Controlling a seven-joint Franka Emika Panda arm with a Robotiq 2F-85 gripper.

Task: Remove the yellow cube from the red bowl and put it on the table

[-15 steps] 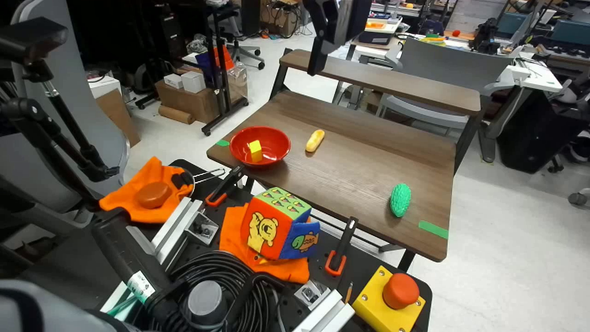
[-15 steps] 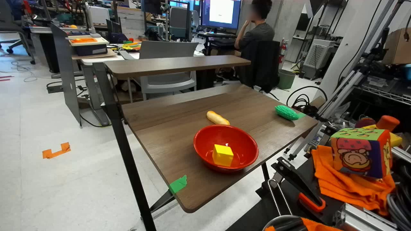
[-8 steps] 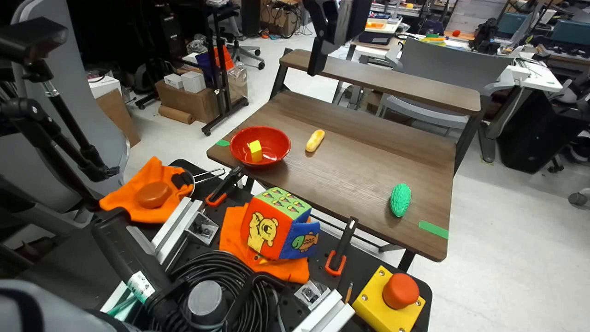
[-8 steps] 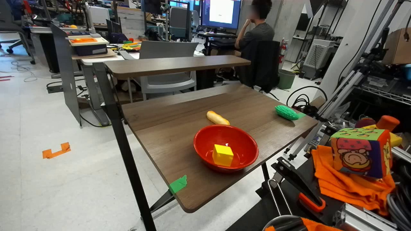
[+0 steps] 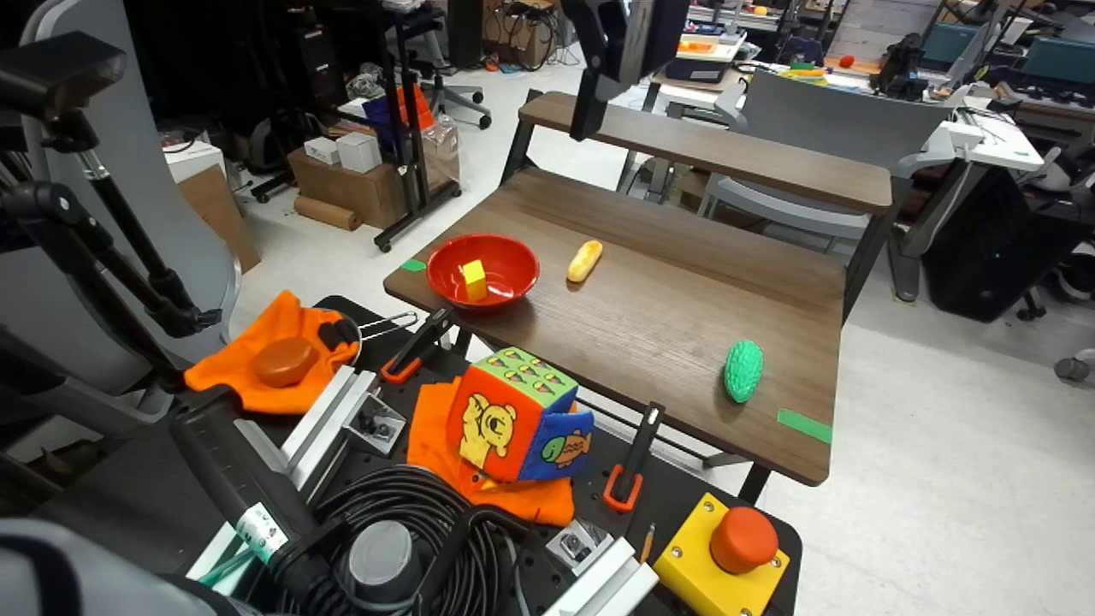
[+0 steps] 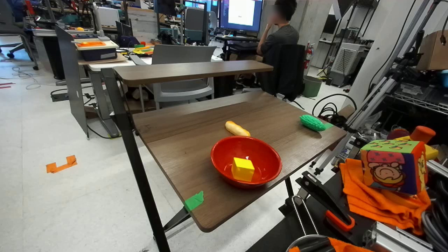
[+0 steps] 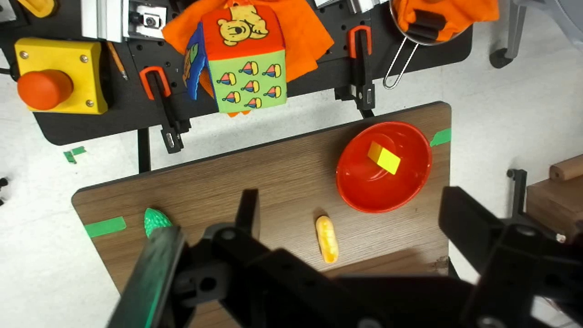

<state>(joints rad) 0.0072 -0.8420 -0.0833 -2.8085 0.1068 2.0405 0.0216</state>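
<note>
Hanging high above the table, gripper points down, fingers spread wide, gripping nothing; yellow cube sits in red bowl, well below.

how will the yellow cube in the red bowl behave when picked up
The yellow cube is probably stiff, given its crisp edges, and its flat faces should suit a squeeze. It may slide if nudged, since the glossy red bowl looks slick.
</note>
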